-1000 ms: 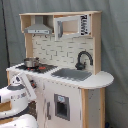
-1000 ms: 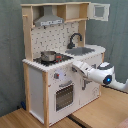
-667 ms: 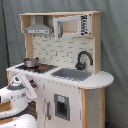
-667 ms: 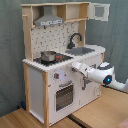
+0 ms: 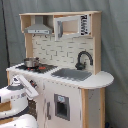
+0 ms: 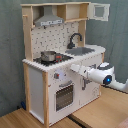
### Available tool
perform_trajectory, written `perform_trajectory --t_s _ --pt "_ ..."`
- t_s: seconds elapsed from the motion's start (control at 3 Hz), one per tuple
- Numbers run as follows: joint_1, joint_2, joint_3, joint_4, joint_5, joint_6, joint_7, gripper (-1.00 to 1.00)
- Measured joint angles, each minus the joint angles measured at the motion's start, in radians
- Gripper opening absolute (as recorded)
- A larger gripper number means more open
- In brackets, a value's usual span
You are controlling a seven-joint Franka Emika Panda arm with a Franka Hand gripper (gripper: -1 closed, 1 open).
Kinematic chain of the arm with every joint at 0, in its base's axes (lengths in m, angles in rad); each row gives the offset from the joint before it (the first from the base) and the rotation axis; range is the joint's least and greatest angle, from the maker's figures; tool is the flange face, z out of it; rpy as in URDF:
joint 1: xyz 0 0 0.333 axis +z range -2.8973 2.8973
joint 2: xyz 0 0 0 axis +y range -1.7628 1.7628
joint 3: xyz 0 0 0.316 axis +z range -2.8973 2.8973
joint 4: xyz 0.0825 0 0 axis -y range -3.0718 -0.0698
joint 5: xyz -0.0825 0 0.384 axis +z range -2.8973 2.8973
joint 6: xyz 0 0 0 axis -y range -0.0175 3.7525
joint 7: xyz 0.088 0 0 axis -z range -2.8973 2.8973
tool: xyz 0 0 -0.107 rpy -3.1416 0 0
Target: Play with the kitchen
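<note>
Arm first, since it sits nearest both cameras: its white wrist reaches toward the front panel of the kitchen [image 6: 60,60], and the gripper [image 6: 76,67] ends close to the knob row just under the stovetop [image 6: 54,58]. In the first exterior view the same gripper [image 5: 31,90] shows as a pale wedge against the panel beside the oven door [image 5: 61,106]. Its fingers are closed, but whether they hold a knob, I cannot tell; the tip is too blurred against the white panel.

My judgement is that the step in hand is working a control on that front panel. Doing it well calls for a square, slow approach, so the fingertips straddle the knob rather than skate off it, and for a turn about the knob's own axis with little push, because the toy is light and could shift on the floor.

Behind the stovetop edge stands a small metal pot [image 6: 48,56], and it should stay undisturbed. Farther along the counter lie the grey sink [image 6: 82,51] and black faucet [image 6: 75,39]. Above all of them hangs the range hood [image 6: 49,20].
</note>
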Motion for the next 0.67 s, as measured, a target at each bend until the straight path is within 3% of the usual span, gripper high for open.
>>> perform_trajectory --t_s 0.67 --pt "0.000 -0.007 0.000 0.002 0.000 -0.002 -0.212 -1.00"
